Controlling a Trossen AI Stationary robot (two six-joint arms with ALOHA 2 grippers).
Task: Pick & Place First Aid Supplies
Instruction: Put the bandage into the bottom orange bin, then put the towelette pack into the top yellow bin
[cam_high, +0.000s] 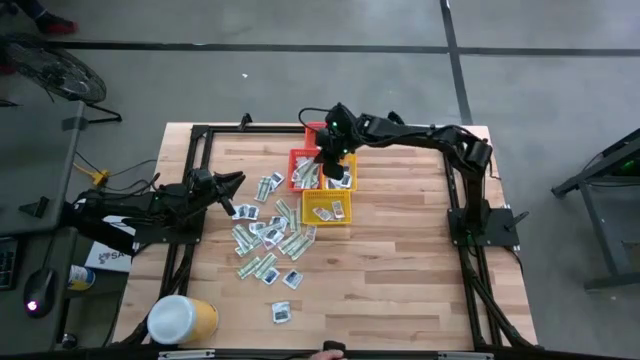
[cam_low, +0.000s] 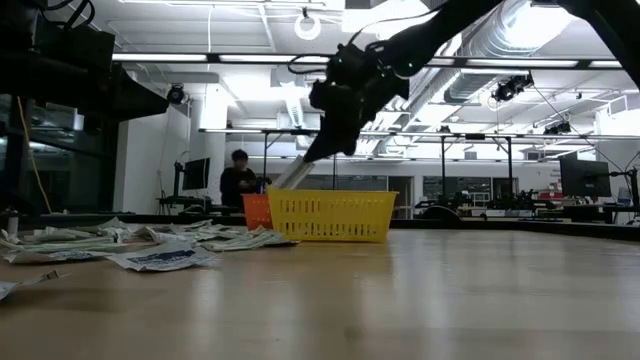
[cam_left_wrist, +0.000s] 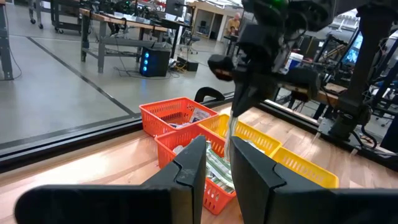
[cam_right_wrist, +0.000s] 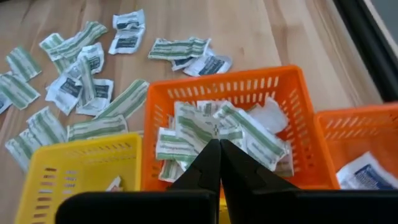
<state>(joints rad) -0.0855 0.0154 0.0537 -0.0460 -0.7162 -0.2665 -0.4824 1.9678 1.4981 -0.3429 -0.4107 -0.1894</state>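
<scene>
1. Wooden plank table (cam_high: 400, 280) in an open workshop with a concrete floor. A person (cam_low: 238, 178) stands far back, left of centre in the low view.
2. Right gripper (cam_right_wrist: 219, 155): jaws pressed together, at upper centre of the high view over the baskets. A pale strip (cam_low: 290, 176) seems pinched at the tips, hanging slantwise towards the baskets. It is edge-on in the wrist view, so the grip is hard to confirm.
3. Directly beneath is the orange basket (cam_right_wrist: 217, 87), slotted plastic with square walls, holding a loose heap of green-and-white strips (cam_right_wrist: 199, 134).
4. Neighbours: a yellow basket (cam_right_wrist: 62, 168) at lower left of that view and a second orange basket (cam_right_wrist: 354, 124) at right with a white-and-blue square inside.
5. Loose packets (cam_high: 265, 240) are scattered flat at table centre. They are thin, crinkly wrappers, some overlapping.
6. Left gripper (cam_left_wrist: 221, 168): narrow gap, nothing in it, waiting at left of the high view and aimed at the baskets.
7. Risks:
   - The thin, slippery strip is held only by its end, so it may slip early or swing onto a basket rim.
   - Released off-centre, it lands in the wrong basket because the walls touch.
   - Light baskets may shift if the fingers nudge a wall.
   - A strip could cling to the pads on release.
8. Yellow tub (cam_high: 185, 320) with a white lid sits at lower left, well apart.
</scene>
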